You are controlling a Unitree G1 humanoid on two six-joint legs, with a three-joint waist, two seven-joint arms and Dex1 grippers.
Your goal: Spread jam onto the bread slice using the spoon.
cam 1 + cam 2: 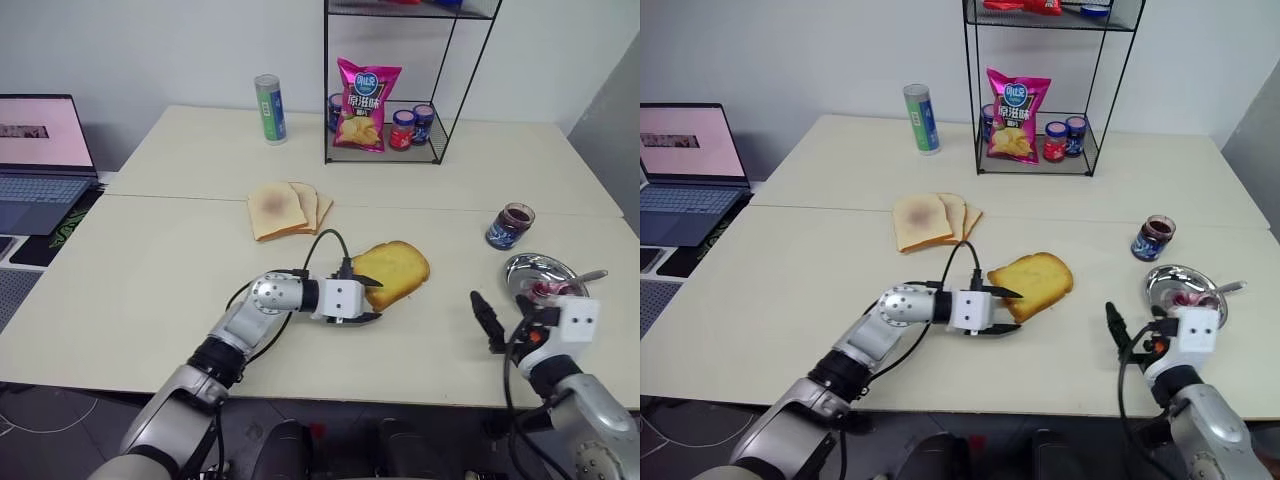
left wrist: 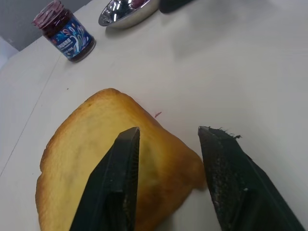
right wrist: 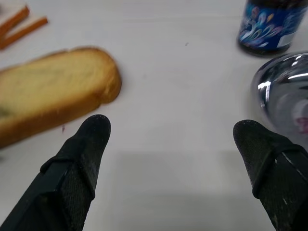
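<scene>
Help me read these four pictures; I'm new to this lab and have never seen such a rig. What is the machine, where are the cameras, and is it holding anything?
It is a two-armed robot at a table. Two pictures come from its head, looking down; the other two from a camera on each wrist, looking along that arm's black fingers. The left pincer has its fingers open around the edge of the bread slice, one over it, not clamped. The right pincer is open and holds nothing. To its right the spoon rests in a small metal bowl, with the jam jar behind. Further back lie paler slices, a can and a wire rack with a crisp bag. A laptop sits at the left.
</scene>
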